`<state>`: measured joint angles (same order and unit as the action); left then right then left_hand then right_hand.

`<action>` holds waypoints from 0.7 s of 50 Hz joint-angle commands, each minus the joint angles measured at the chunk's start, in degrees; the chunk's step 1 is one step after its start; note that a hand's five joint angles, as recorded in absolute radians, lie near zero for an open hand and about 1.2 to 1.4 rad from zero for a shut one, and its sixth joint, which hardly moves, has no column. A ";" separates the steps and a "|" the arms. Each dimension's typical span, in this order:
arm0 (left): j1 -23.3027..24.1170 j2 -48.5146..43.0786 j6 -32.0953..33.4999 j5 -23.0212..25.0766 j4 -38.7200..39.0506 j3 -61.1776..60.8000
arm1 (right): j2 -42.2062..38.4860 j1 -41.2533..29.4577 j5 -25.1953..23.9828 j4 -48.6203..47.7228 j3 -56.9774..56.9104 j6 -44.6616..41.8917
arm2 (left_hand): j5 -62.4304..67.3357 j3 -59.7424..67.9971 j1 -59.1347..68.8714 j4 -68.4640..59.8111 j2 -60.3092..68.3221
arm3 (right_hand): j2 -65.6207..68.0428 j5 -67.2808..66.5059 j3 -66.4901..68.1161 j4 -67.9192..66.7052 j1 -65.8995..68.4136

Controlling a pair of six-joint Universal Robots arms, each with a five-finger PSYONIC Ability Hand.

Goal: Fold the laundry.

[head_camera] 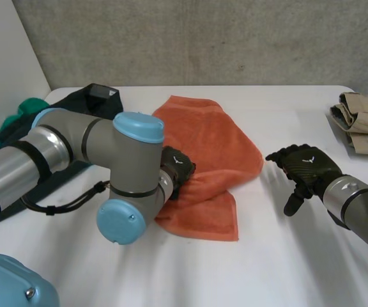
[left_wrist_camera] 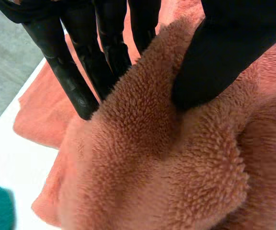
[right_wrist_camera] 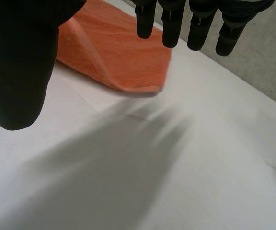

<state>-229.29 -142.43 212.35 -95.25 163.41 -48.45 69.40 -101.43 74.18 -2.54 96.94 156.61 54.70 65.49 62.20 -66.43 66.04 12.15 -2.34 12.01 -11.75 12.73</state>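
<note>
Left hand (left_wrist_camera: 224, 52) tight around orange towel (head_camera: 216, 141) fold; right hand (head_camera: 308, 167) wide, empty.

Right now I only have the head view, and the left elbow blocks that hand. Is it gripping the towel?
Observer: Yes. In the left wrist view, the left hand pinches a raised fold of the towel between its straight fingers and thumb.
Operator: Is the right hand holding anything?
Observer: No. In the right wrist view, the right hand is open with bare table under its palm. The towel's corner lies beyond it, untouched.
</note>
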 commanded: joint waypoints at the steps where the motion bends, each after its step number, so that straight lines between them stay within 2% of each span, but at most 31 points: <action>1: 0.42 4.51 0.69 -0.73 2.70 -0.86 | 0.04 -0.43 -0.08 0.08 -2.18 0.01 | 15.30 14.51 17.80 -13.57 13.96 | -2.15 2.34 -2.01 1.75 -2.73; 6: 0.33 11.81 0.52 -0.64 3.40 -3.93 | -1.63 -0.61 -1.31 0.70 -7.10 0.72 | 15.30 14.51 17.80 -13.57 13.96 | -2.15 2.34 -2.01 1.75 -2.73; 9: 0.42 16.73 0.52 -0.64 3.41 -5.43 | -6.54 -1.83 -2.02 0.70 -12.37 1.86 | 15.30 14.51 17.80 -13.57 13.96 | -2.15 2.34 -2.01 1.75 -2.73; 16: 0.59 26.14 0.34 -0.55 3.41 -7.63 | -19.54 -7.63 -2.46 0.61 -26.77 14.85 | 15.30 14.51 17.80 -13.57 13.96 | -2.15 2.34 -2.01 1.75 -2.73; 20: 0.77 29.84 -0.62 -0.55 3.41 -7.72 | -25.69 -9.82 -2.28 -0.35 -32.40 19.42 | 15.30 14.51 17.80 -13.57 13.96 | -2.15 2.34 -2.01 1.75 -2.73; 28: 1.39 35.55 -4.75 -0.55 3.75 -7.72 | -33.18 -14.49 -2.46 -3.96 -39.54 28.12 | 15.30 14.51 17.80 -13.57 13.96 | -1.15 1.34 -1.00 0.75 -1.73; 29: 1.39 35.99 -5.28 -0.55 4.02 -7.80 | -33.45 -14.76 -2.46 -4.05 -39.80 28.75 | 15.30 14.51 17.80 -13.57 13.96 | 7.60 -7.41 7.74 -8.00 7.02; 30: 1.39 36.25 -5.46 -0.55 4.20 -7.80 | -33.45 -15.11 -2.37 -4.14 -39.98 30.23 | 15.30 14.51 17.80 -13.57 13.96 | 32.50 -32.31 32.64 -32.90 31.92; 32: 1.30 37.05 -6.25 -0.55 5.25 -8.33 | -33.10 -15.11 -2.37 -4.40 -40.07 32.43 | 15.30 14.51 17.80 -13.57 13.96 | 67.67 -67.48 67.82 -68.07 67.09; 35: 1.04 38.45 -6.78 -0.55 7.09 -9.38 | -31.26 -15.11 -2.63 -5.01 -39.02 37.00 | 15.30 14.51 17.80 -13.57 13.96 | 67.85 -67.66 67.99 -68.25 67.27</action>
<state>-227.90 -106.13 206.97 -95.79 167.89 -56.49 36.13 -116.33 71.73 -6.71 56.96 187.15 55.38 68.04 62.34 -68.60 68.23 56.26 -44.60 54.84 -54.71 56.11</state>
